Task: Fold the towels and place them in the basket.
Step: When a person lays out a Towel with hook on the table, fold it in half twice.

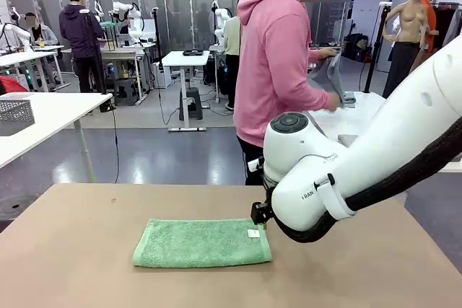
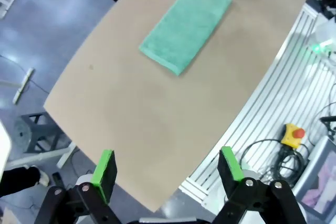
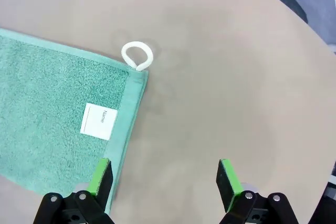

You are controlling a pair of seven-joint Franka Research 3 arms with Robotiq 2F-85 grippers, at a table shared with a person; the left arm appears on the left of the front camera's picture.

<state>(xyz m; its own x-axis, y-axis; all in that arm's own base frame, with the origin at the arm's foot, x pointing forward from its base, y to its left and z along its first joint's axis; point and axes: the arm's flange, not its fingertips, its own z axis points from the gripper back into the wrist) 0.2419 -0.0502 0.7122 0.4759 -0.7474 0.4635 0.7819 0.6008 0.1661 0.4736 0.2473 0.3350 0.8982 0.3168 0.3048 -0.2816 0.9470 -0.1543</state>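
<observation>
Closest to us, our right arm (image 1: 361, 171) sweeps in across the worktop (image 1: 86, 250) and ends at the right-hand short end of the mint green towel (image 1: 202, 243). Our right gripper (image 3: 164, 177) hangs over that end with its jaws spread wide and nothing between them. One pad (image 3: 103, 177) sits above the towel's edge, the other over bare worktop just beside the towel. It hangs a little way above the cloth. The white label (image 3: 98, 121) and the white loop (image 3: 137, 55) both lie at this same end, the loop poking out from a corner.

Our left gripper (image 2: 167, 165) is also wide open and empty, well back from the towel, above the worktop's edge. We judge the right arm much the nearer of the two.

The towel lies flat with its long axis running left to right across the worktop, away from the right gripper toward our left. We reckon any fold from here would carry the right end along that axis.

Beyond the towel, past the worktop's far edge, a person (image 1: 278, 55) in a pink hoodie stands turned away, holding the grey-blue towel (image 1: 330, 73) over another table (image 1: 361, 110). Farther off to the towel's left, a dark mesh basket (image 1: 14, 115) sits on a white table (image 1: 61, 106), well apart from the towel.
</observation>
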